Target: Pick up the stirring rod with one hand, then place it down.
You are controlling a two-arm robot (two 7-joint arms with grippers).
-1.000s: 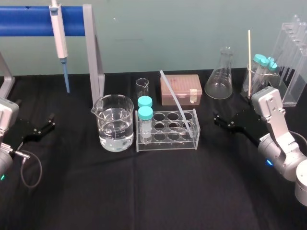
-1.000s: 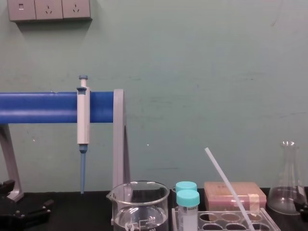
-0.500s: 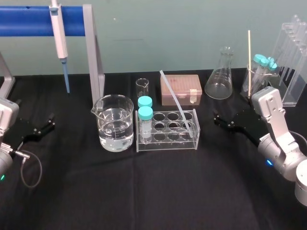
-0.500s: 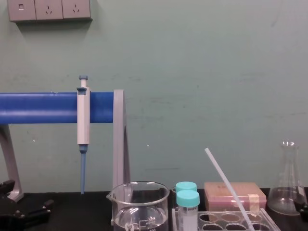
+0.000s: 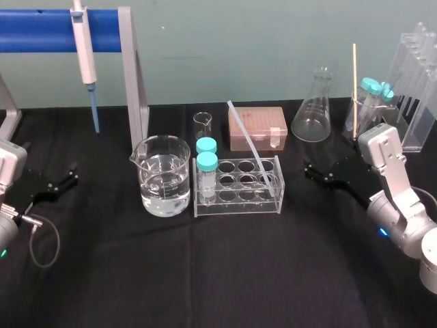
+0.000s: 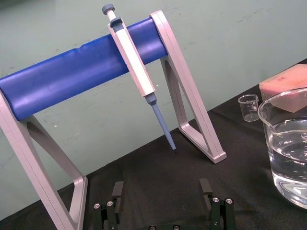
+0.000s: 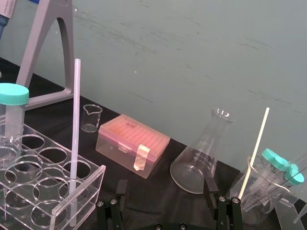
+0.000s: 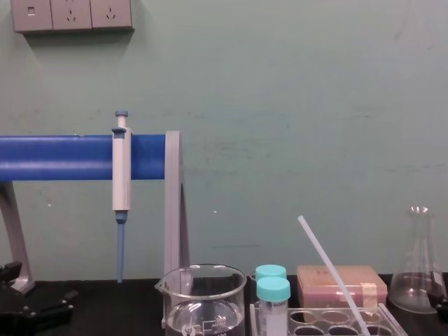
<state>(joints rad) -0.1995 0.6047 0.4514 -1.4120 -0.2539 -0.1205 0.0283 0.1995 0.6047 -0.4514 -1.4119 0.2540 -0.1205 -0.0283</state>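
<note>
since the rod leans in the rack, the right gripper is the nearer one

although nothing is held yet, the stirring rod (image 5: 249, 144) is easy to place. its lower end stands in a well at the right end of the clear tube rack (image 5: 236, 202). its long axis is tilted, so the top leans toward the robot's left and back, over the pink box (image 5: 257, 127). the right gripper (image 5: 310, 172) rests low over the black surface (image 5: 205, 273) near the rack's right side, pointing past it, jaws spread wide with nothing between them. the left gripper (image 5: 70, 173), likewise spread and empty, sits well apart at the left edge, with the beaker (image 5: 163, 175) of water and two capped tubes (image 5: 206, 164) between it and the rod. by my reading the pickup has not begun, and the right arm is better placed. the rod lies near it, to its left, and the jaws would need to close across the slanted shaft above the rack's rim.
</note>
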